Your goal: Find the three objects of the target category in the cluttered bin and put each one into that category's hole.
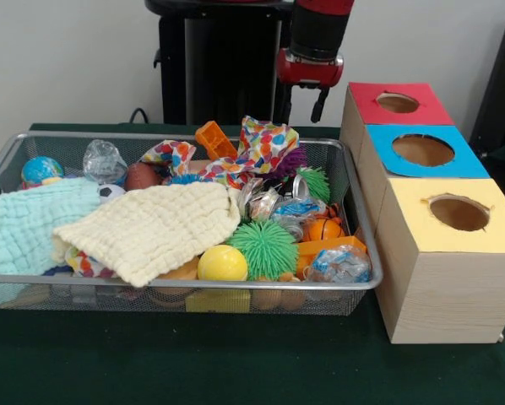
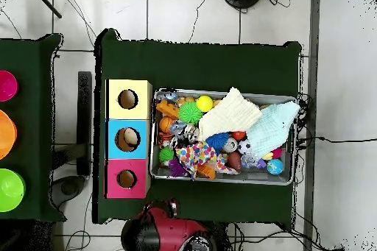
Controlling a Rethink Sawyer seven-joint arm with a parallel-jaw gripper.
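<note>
The wire mesh bin [image 1: 176, 287] holds mixed clutter. One wad of clear plastic film [image 1: 105, 160] lies at its far left. A second wad with blue print [image 1: 278, 207] sits right of centre. A third wad [image 1: 339, 264] lies in the near right corner. The blue-faced box's hole [image 1: 422, 150] is right of the bin, in the middle of the three boxes. In the overhead view the hole [image 2: 127, 139] shows something pale inside. The gripper [image 1: 320, 105] hangs drawn back above the table's far edge, behind the bin and beside the red box. It is clear of everything.
A red-faced box [image 1: 398, 103] and a yellow-faced box [image 1: 459, 213] flank the blue one. A cream cloth [image 1: 151, 228] and a mint cloth [image 1: 24, 228] cover much of the bin. Spiky green balls [image 1: 263, 249], a yellow ball [image 1: 222, 263] and a dotted cloth [image 1: 261, 148] lie among the clutter.
</note>
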